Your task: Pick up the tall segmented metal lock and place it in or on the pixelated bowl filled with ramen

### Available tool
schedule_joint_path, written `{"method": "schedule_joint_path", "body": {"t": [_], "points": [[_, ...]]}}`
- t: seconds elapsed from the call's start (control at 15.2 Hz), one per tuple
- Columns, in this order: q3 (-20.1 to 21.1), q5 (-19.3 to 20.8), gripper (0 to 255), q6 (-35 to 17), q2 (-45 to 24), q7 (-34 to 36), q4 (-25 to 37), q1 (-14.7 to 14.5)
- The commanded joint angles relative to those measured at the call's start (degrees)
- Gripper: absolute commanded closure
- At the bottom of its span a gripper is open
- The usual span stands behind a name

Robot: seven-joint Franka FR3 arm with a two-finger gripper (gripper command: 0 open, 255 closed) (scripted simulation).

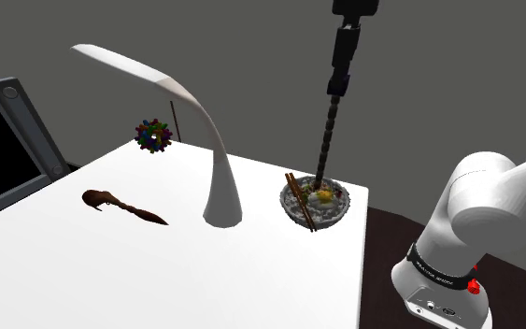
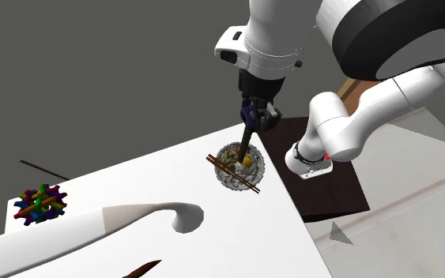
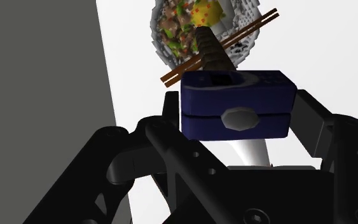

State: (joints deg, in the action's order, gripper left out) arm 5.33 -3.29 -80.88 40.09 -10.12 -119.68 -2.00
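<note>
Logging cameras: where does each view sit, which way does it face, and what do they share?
Shoulder view: beside and behind the stand, looking down across the table; white arm lower right.
Second exterior view: high, across the table, facing the arm and stand.
Wrist view: at the wrist, looking down the end effector at the lock.
All share the ramen bowl.

Segmented lock (image 1: 326, 138): dark ribbed shaft under a blue block head, upright, lower tip inside the bowl. Ramen bowl (image 1: 290, 204): grey pixelated rim, filled with noodles, upright.
</note>
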Motion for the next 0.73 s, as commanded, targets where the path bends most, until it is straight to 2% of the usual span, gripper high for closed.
{"method": "schedule_joint_path", "body": {"t": [0.0,0.59,0.66], "points": [[-0.01,-0.02,255,-1.43,0.5,-0.09,-1.91,-0.02],[0.02,-0.06,255,-2.31,0.91,-0.12,-3.19,-0.04],[0.01,-0.06,0,-2.32,0.91,-0.12,-3.21,-0.04]]}}
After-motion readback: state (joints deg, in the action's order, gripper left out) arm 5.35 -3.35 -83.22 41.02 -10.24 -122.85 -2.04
